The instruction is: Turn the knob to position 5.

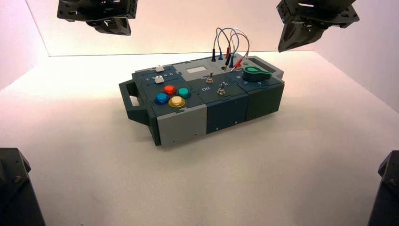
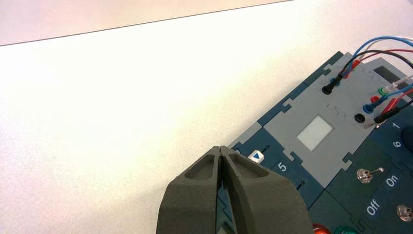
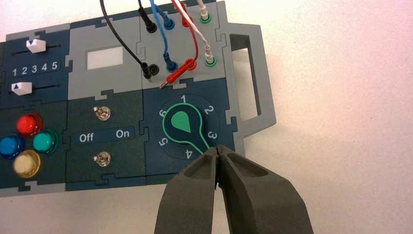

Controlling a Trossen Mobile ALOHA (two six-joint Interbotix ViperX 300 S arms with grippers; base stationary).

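Knob point(image 3: 171, 132), green and teardrop-shaped, is seen on the dark panel at the right end of the box point(image 1: 182, 129), at about 2 o'clock from the box's middle in the high view. Its tapered pointer is directed between the printed 3 and 4; the tip is partly covered in the right wrist view, so the exact angle is hard to be judged.

By the same high-view clock, the plugged wires point(image 1: 219, 37) are found at 11 o'clock from the knob. Two metal toggle switches, the farther one point(image 1: 210, 80) and the nearer one point(image 1: 221, 90), are placed at 9 and 8 o'clock. Farther out, the red button point(image 1: 169, 89) and the blue button point(image 1: 161, 98) are seen between 8 and 9 o'clock.

The right gripper point(image 3: 217, 149) is held above the table point(image 1: 207, 183), at 2 o'clock from the knob, with fingers pressed together and nothing pinched. The left gripper point(image 2: 219, 149) is held at 10 o'clock, well apart, also pressed together.
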